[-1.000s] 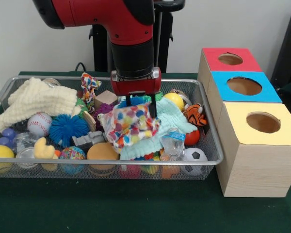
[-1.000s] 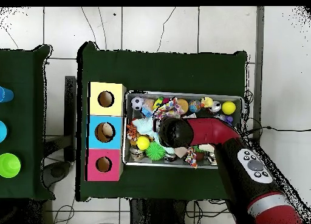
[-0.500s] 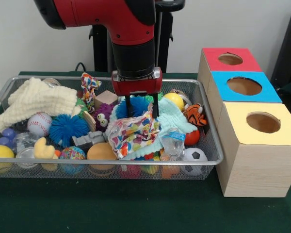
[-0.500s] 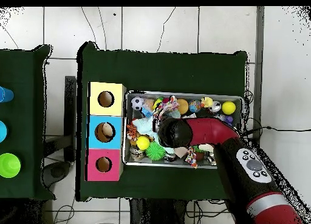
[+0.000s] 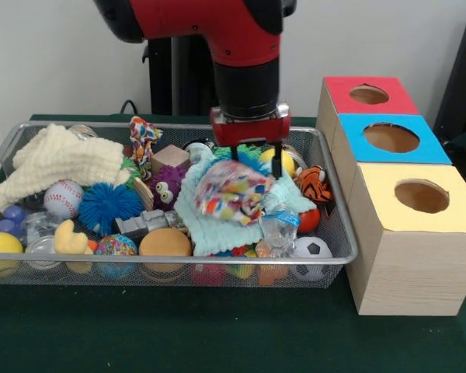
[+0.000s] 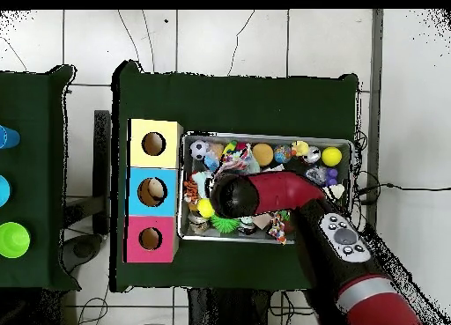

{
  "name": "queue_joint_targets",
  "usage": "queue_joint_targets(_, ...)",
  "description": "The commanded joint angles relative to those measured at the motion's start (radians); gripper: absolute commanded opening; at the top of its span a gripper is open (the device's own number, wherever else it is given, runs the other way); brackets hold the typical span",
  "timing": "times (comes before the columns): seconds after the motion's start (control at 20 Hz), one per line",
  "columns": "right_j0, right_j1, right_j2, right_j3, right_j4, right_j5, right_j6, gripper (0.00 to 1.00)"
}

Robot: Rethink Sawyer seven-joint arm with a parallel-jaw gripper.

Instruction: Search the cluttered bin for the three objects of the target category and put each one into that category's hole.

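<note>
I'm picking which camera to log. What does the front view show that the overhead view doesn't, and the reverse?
Front only: the gripper, which the arm hides from above, over the dotted cloth; whether it grips the cloth is unclear. Also the cream cloth and purple toy.
Overhead only: an object inside the blue box's hole, and a second table with a green cup.
Both: the bin, the three boxes, the soccer ball.

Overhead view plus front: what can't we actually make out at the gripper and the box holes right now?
- Overhead view: the gripper and part of the multicolored cloth are hidden under the arm.
- Front view: the left finger ends behind the cloth, so the grip contact is unclear.
- Front view: the bottoms of the red box and yellow box holes are hidden by the viewing angle.
</note>
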Motion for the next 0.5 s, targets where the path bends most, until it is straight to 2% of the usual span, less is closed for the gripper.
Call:
queue_joint_targets(0.05,0.143,-0.013,-0.02,0.15,0.071,-0.082,0.246,1.0)
queue_joint_targets(0.5,0.232,-0.014,-0.068,0.15,0.145,-0.108,0.258,1.0)
